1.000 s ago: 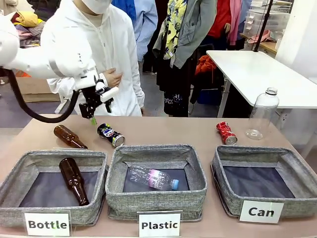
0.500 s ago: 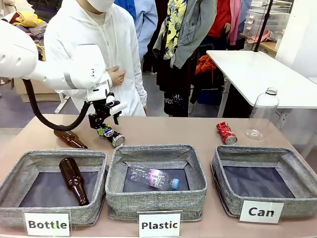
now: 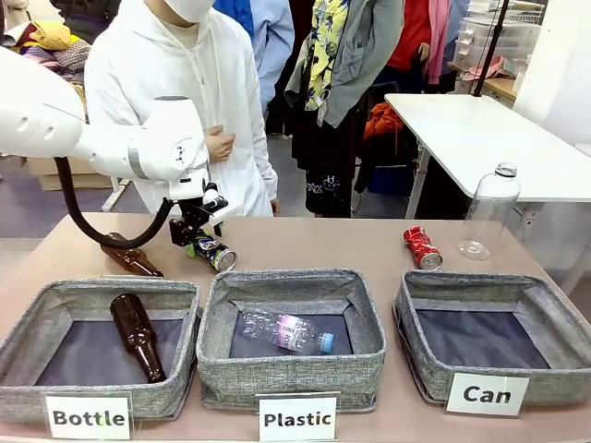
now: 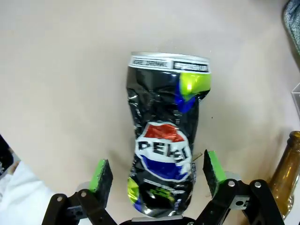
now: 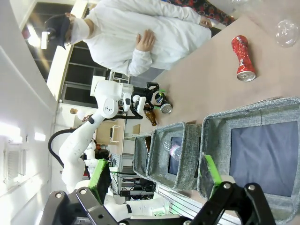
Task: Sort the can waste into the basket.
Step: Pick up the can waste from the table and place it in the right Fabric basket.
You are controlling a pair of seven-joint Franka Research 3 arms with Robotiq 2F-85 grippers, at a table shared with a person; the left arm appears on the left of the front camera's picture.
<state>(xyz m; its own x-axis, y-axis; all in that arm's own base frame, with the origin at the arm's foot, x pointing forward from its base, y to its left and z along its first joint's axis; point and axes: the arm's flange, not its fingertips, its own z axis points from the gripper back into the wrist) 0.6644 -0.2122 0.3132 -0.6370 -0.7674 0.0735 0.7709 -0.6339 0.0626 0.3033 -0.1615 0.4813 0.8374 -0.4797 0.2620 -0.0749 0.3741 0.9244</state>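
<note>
Nothing in the grey woven basket labelled "Can" [image 3: 545, 389] at the table's near right corner. Straddling the dented black drink can [image 3: 214, 252] toward the far left edge with the left gripper [image 4: 157, 171], pads apart, not clamped. Lying untouched toward the far right edge: the crushed red can [image 3: 421, 247], near an upright clear plastic bottle [image 3: 488, 212]. Right gripper [image 5: 154, 178] spread, empty. Close beside the black can: a brown glass bottle [image 3: 129, 257].

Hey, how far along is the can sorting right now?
Done: nothing, the Can basket holds no cans. In hand: the left gripper straddles the black can on the table, jaws open. Left: grasp and bin it, then the red can beyond the basket.
</note>
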